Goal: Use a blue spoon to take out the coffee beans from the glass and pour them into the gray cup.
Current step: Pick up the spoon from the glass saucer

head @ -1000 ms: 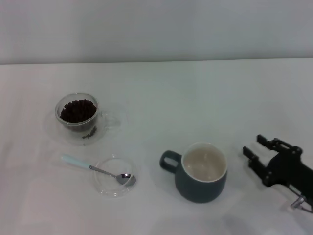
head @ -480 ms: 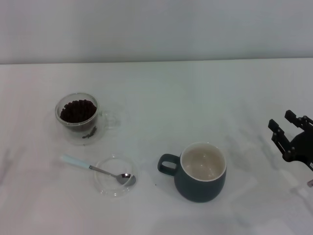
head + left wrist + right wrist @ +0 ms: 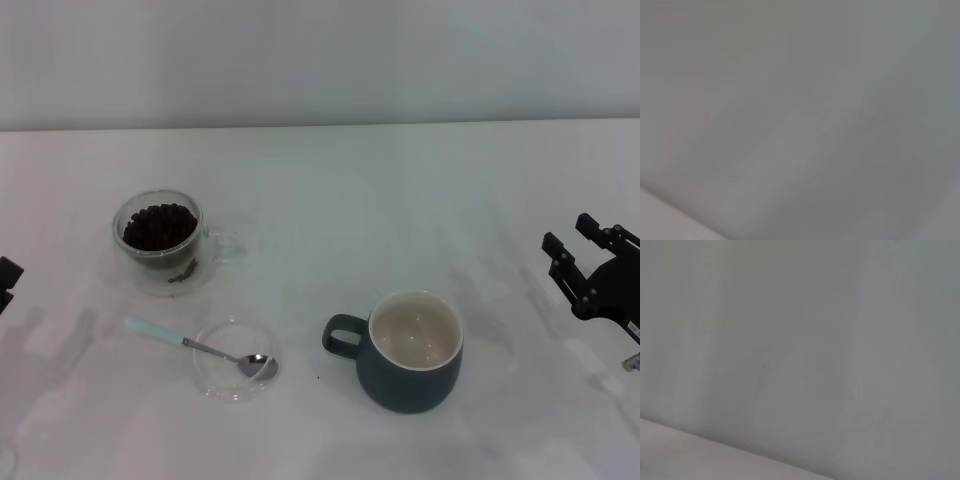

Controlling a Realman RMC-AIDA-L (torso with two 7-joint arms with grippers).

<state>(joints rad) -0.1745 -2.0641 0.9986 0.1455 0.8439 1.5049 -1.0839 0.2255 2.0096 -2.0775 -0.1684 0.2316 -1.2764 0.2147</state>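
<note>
The glass (image 3: 158, 238) stands at the left of the white table, filled with coffee beans (image 3: 159, 226). The blue spoon (image 3: 190, 343) lies in front of it, its pale handle on the table and its metal bowl resting in a flat clear saucer (image 3: 234, 372). The gray cup (image 3: 411, 352) stands in the middle front, handle to the left, its cream inside empty. My right gripper (image 3: 572, 240) is open and empty, well to the right of the cup. Only a dark tip of my left gripper (image 3: 5, 274) shows at the left edge. Both wrist views show only a plain pale surface.
The white table (image 3: 340, 200) ends at a pale wall behind. A few loose beans (image 3: 181, 275) lie at the glass's foot.
My right gripper has drawn back to the right, away from the gray cup. The cup shifted slightly left. The tip of my left gripper has come into view at the left edge.
</note>
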